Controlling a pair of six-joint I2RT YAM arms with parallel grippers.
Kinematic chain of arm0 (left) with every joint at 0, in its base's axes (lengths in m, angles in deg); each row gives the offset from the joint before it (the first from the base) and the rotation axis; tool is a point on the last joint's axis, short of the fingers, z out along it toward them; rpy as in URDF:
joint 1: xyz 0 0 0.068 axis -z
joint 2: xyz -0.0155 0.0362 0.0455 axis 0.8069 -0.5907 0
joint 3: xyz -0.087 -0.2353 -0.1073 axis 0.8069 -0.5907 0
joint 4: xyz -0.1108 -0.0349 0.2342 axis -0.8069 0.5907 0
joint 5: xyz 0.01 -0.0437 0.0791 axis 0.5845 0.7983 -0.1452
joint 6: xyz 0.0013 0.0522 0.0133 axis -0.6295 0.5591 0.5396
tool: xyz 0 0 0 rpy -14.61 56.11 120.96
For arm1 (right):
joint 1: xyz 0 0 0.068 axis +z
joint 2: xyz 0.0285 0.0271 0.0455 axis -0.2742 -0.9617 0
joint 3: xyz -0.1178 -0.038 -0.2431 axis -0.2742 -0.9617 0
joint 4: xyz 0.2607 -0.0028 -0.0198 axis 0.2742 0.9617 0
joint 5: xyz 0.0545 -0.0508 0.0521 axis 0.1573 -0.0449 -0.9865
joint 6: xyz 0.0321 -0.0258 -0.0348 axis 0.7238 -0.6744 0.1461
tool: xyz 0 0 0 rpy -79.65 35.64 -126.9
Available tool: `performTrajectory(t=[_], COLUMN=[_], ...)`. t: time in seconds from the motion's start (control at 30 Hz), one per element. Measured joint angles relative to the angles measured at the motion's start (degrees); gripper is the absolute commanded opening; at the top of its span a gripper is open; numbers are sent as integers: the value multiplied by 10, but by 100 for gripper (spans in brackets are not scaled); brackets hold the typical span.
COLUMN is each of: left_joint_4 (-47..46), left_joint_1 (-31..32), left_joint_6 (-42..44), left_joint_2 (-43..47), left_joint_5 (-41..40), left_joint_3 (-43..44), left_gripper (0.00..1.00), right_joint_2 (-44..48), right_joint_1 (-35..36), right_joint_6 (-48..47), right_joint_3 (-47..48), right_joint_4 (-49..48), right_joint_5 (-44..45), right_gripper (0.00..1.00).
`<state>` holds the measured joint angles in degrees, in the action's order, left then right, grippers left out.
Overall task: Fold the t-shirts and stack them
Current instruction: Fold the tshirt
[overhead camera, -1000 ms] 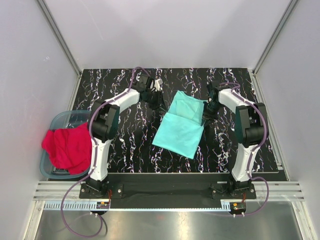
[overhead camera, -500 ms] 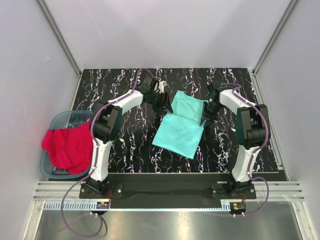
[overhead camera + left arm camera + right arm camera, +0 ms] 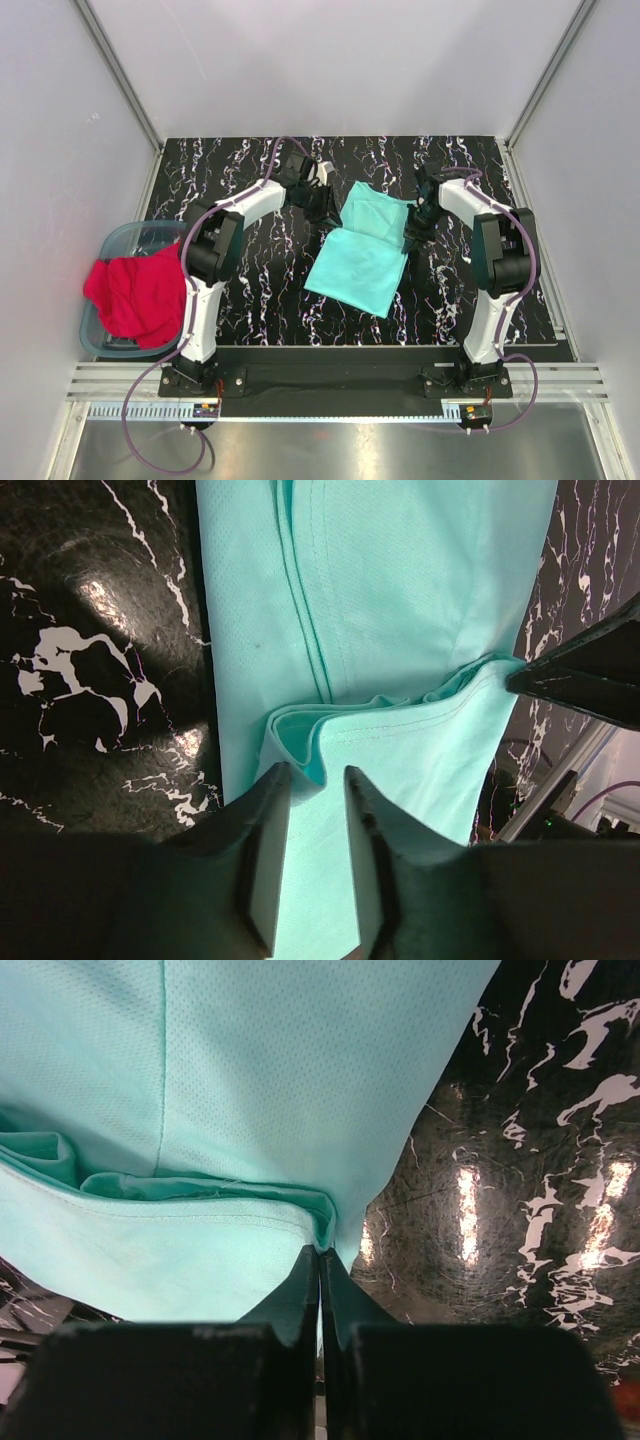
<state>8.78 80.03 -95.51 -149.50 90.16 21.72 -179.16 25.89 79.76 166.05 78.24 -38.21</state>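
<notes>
— Right wrist shows the right gripper (image 3: 320, 1256) pinched shut on a fold corner of the mint-teal t-shirt (image 3: 250, 1080), mid-table.
— And the left gripper (image 3: 308, 780)?
— Fingers apart, straddling the opposite corner; the fold edge runs crosswise between them.

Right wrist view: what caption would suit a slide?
Right gripper pinched shut on the folded edge of a mint-teal t-shirt on a black marbled table.

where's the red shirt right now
In the top view the red shirt lies heaped in the blue tub at the far left, beside the left arm.
</notes>
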Motion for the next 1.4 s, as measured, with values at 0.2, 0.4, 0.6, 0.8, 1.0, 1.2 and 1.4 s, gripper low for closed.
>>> performTrajectory(t=[0.2,0.4,0.6,0.8,1.0,1.2,1.4], left_joint_4=[0,20,64,59,16,-3,-64], left_joint_1=[0,0,0,12,66,101,99], left_joint_6=[1,6,29,36,12,-18,-42], left_joint_2=[0,0,15,121,169,169,202], left_joint_5=[-1,-21,-62,-66,-62,-55,-47], left_joint_3=[0,2,2,-83,-207,-295,-352], left_gripper=[39,53,49,46,44,42,42], right_joint_2=[28,45,29,29,-17,-68,-99], right_joint_1=[0,0,0,-3,-10,-10,-1], right_joint_6=[10,19,18,9,-12,-22,-33], right_joint_3=[-29,-62,-62,-62,-28,52,110], right_joint_4=[4,2,0,-1,-9,-17,-23], right_joint_5=[11,15,29,49,39,21,4], right_gripper=[0,0,4,11,13,13,19])
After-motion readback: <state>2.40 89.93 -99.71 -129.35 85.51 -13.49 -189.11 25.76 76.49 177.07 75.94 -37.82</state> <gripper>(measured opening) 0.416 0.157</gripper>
